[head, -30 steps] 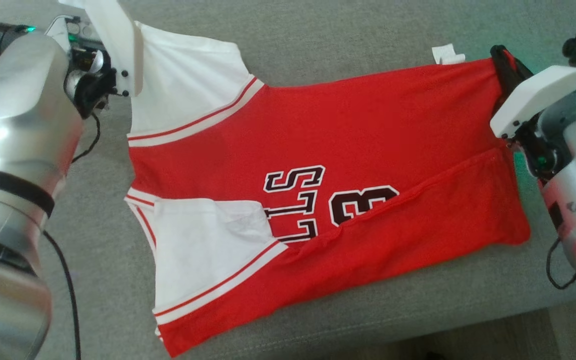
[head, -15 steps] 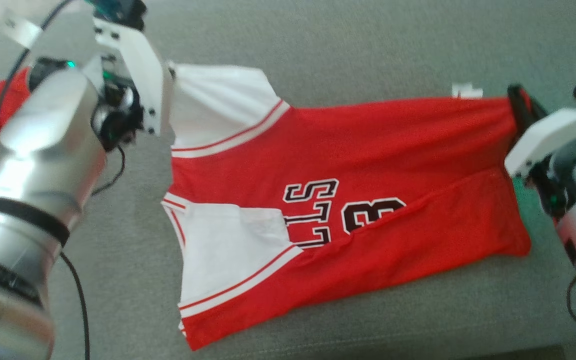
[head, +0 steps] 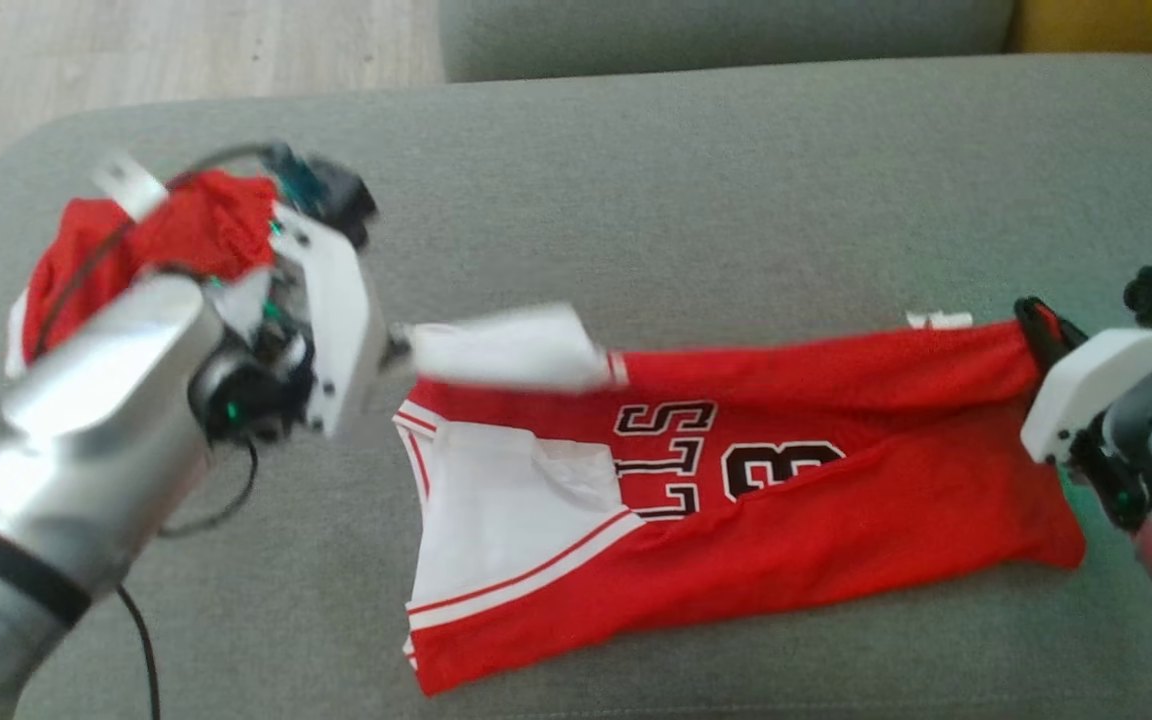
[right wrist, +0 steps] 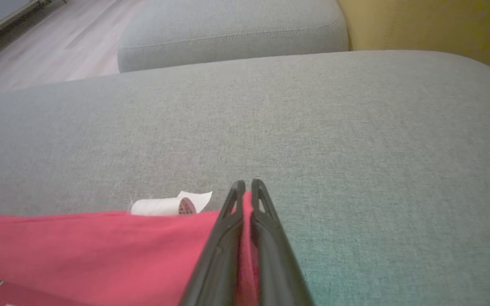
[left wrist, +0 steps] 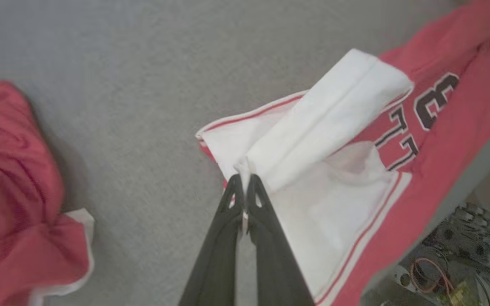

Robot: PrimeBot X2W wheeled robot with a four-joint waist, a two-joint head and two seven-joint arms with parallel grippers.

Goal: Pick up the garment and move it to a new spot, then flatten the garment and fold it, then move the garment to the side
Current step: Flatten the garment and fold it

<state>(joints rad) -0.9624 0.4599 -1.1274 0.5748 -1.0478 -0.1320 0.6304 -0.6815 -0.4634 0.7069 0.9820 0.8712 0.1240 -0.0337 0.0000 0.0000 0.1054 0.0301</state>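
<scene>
**Head view:** The left claw (head: pixel 398 345) is pinched on the white sleeve of a red and white basketball jersey with black lettering (head: pixel 786 480). It lifts that corner off the grey fabric sofa cushion (head: pixel 686 200) at the garment's nine o'clock. At three o'clock the right claw (head: pixel 1036 325) meets the red hem corner, though how far its fingers are parted cannot be told from here. The jersey lies mid-cushion with its near long edge already turned in and its far edge raised between the two claws. A crumpled red cloth with white trim (head: pixel 186 225) sits at ten o'clock, partly behind the left arm.

**Left wrist view:** The dark fingers meet on a bunched fold of sleeve, with nothing but cloth between them. Where the head view blurs, this camera shows the sleeve doubled back over the lettering. It also shows loose cables (left wrist: pixel 423 272) below the cushion's edge at four o'clock.

**Right wrist view:** This settles what the head view left open. The fingers are closed on a thin strip of red hem, and a small rolled white tag (right wrist: pixel 164 206) lies at ten o'clock of the tips.

The lengthwise fold appears to be in hand. The next move likely calls for both claws to let go of the far edge together.
</scene>
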